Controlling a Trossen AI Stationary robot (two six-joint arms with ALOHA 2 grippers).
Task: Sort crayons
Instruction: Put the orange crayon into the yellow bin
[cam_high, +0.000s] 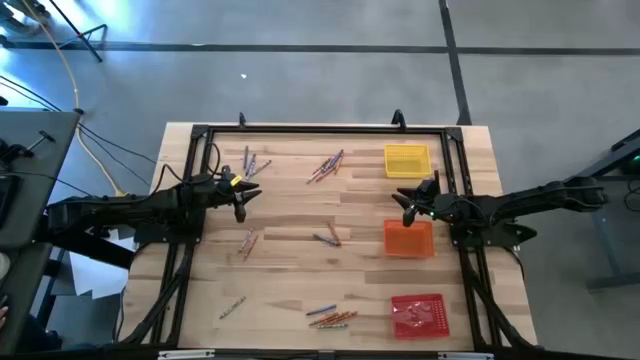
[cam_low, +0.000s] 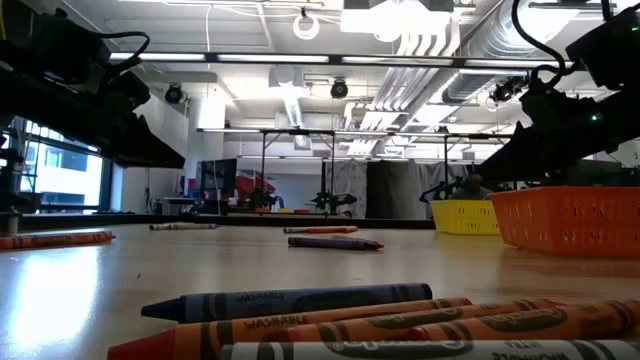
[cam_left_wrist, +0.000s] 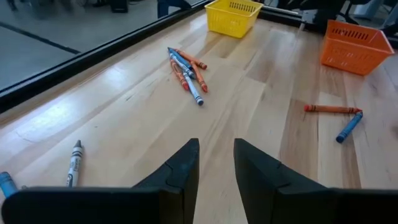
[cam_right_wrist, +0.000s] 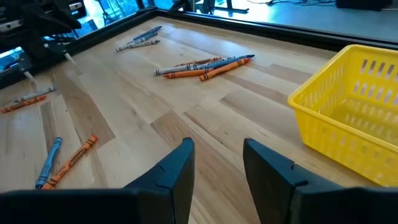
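Note:
Crayons lie flat on the wooden table in loose groups: far left (cam_high: 250, 161), far middle (cam_high: 328, 165), middle left (cam_high: 247, 241), middle (cam_high: 328, 237) and near edge (cam_high: 330, 317). My left gripper (cam_high: 244, 198) hovers open over bare wood at the left, with nothing between its fingers (cam_left_wrist: 216, 163). My right gripper (cam_high: 408, 204) hovers open between the yellow tray (cam_high: 407, 160) and the orange tray (cam_high: 409, 238), and it holds nothing either (cam_right_wrist: 217, 163). In the left wrist view a bunch of crayons (cam_left_wrist: 186, 68) lies well ahead of the fingers.
A red tray (cam_high: 418, 315) stands at the near right. A black frame (cam_high: 300, 130) runs around the table's edges. A single crayon (cam_high: 232, 307) lies near left. Bare wood stretches between the crayon groups in the table's middle.

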